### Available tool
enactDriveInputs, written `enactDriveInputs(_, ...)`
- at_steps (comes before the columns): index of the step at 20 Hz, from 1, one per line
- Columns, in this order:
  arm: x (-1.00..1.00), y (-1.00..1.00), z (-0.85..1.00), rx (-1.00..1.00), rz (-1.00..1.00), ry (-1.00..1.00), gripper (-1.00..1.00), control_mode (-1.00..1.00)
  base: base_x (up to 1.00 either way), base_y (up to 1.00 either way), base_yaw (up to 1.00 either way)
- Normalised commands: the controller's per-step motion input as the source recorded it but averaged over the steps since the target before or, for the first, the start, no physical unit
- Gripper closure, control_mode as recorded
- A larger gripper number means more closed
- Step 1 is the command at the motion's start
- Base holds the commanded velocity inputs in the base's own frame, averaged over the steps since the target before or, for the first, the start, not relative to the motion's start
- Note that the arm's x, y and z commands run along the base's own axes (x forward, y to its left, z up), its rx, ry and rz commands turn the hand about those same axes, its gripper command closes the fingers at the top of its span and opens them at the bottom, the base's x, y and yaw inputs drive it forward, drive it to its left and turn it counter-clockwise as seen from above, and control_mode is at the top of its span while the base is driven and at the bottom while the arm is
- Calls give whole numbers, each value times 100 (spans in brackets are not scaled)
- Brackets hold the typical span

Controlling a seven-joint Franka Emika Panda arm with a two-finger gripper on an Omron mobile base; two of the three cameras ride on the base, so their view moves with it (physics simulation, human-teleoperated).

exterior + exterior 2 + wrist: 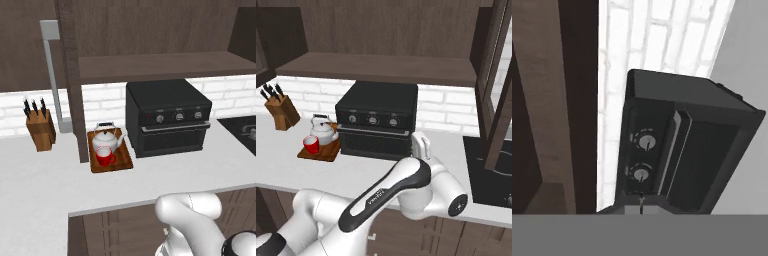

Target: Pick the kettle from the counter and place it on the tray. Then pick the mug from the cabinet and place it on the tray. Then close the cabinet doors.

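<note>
Your kettle (106,136) and red mug (104,156) both stand on the tray (122,165), mug in front, on the white surface (45,180) just left of the black oven (167,117). A cabinet door (74,75) stands open. Your fingers (641,202) are clenched, grasping nothing, facing the oven knobs.

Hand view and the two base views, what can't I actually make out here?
- Right base view: the flat reddish-brown wooden tray has its far end behind the squat white-grey kettle.
- Left base view: the tall dark brown cabinet door is cut off at the top edge.
- Hand view: the black countertop oven is cut off at the bottom.
</note>
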Motion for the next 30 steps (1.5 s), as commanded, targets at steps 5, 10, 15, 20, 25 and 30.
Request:
enactDriveInputs(5, 0, -31, 0, 5, -1, -1, 100, -100, 0, 0, 0)
enactDriveInputs(10, 0, -29, 0, 8, 0, -2, 100, -100, 0, 0, 0)
enactDriveInputs(15, 0, -23, 0, 6, 0, -18, 100, -100, 0, 0, 0)
enactDriveInputs(20, 0, -45, 0, 15, 0, -24, 100, -100, 0, 0, 0)
enactDriveInputs(25, 0, -49, 1, 17, 0, -26, 100, -100, 0, 0, 0)
enactDriveInputs(30, 0, -44, 11, 16, 0, -30, 100, -100, 0, 0, 0)
